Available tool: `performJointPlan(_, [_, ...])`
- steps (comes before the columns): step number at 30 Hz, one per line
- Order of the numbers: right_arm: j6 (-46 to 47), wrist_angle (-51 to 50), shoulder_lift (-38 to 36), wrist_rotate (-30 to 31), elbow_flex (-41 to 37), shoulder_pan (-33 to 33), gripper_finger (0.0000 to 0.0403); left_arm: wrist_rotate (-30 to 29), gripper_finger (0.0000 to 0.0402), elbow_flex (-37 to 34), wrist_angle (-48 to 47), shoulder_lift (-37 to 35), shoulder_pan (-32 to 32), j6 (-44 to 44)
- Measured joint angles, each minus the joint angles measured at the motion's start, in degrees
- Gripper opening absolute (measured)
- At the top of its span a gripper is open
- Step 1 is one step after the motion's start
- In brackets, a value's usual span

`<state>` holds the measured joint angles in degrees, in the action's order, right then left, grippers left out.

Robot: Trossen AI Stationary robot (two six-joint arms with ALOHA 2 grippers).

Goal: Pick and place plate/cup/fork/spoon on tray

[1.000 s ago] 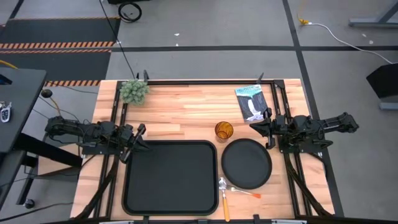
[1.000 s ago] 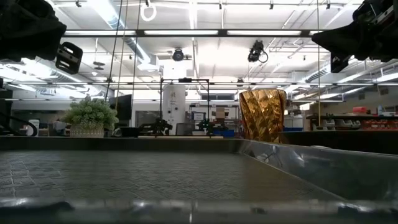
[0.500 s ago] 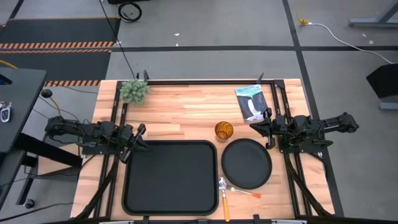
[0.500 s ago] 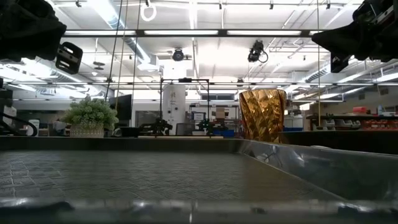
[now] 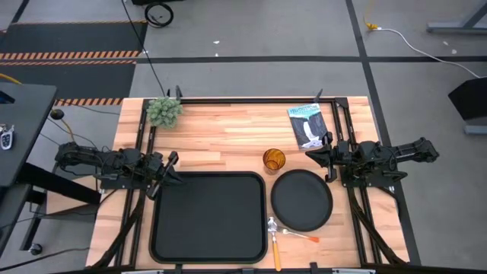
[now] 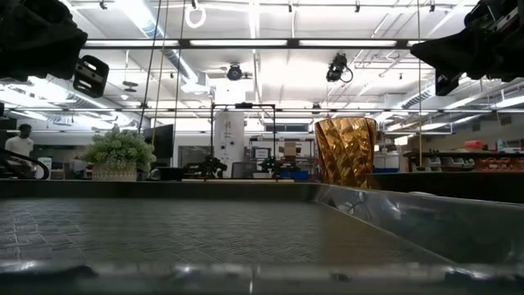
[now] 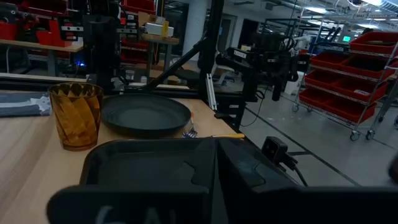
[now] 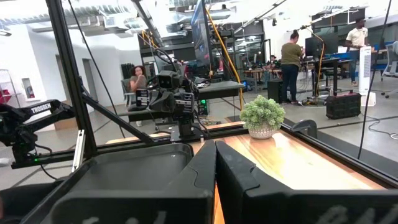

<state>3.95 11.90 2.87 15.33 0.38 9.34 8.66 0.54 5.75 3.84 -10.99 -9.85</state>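
Observation:
The black rectangular tray point(image 5: 209, 217) lies at the table's near middle. The round black plate point(image 5: 302, 200) lies flat to its right. The amber cup point(image 5: 274, 160) stands upright just beyond the gap between them and also shows in the low view point(image 6: 345, 152). The spoon point(image 5: 275, 242) and the fork point(image 5: 298, 234) lie on the table near the plate's near edge. My left gripper point(image 5: 172, 169) is shut and empty above the tray's far left corner. My right gripper point(image 5: 320, 156) is shut and empty above the table just past the plate's far right.
A small potted plant point(image 5: 163, 111) stands at the far left of the table, and a blue and white packet point(image 5: 307, 125) lies at the far right. Dark frame rails run along the table's left, right and far edges. People stand in the room beyond the table point(image 8: 290, 62).

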Motion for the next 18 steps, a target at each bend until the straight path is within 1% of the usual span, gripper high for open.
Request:
performJointPlan(2, [0.0,0.0,0.0,0.0,0.0,0.0,0.0016,0.0,0.0025,0.0,0.4,0.0,0.0,-0.6])
performJointPlan(4, [0.0,0.0,0.0,0.0,0.0,0.0,0.0016,-0.7,0.0025,0.0,2.0,0.0,-0.1,-5.3])
performJointPlan(6, [0.0,0.0,0.0,0.0,0.0,0.0,0.0016,-5.4,0.0025,0.0,5.5,0.3,-0.1,-8.5])
performJointPlan(9, [0.0,0.0,0.0,0.0,0.0,0.0,0.0016,-13.4,0.0025,0.0,8.7,0.3,-0.1,-10.3])
performJointPlan(14, [0.0,0.0,0.0,0.0,0.0,0.0,0.0016,-26.1,0.0025,0.0,13.5,0.3,-0.1,-10.3])
performJointPlan(18, [0.0,0.0,0.0,0.0,0.0,0.0,0.0016,-33.5,0.0025,0.0,18.5,2.0,-0.1,-10.1])
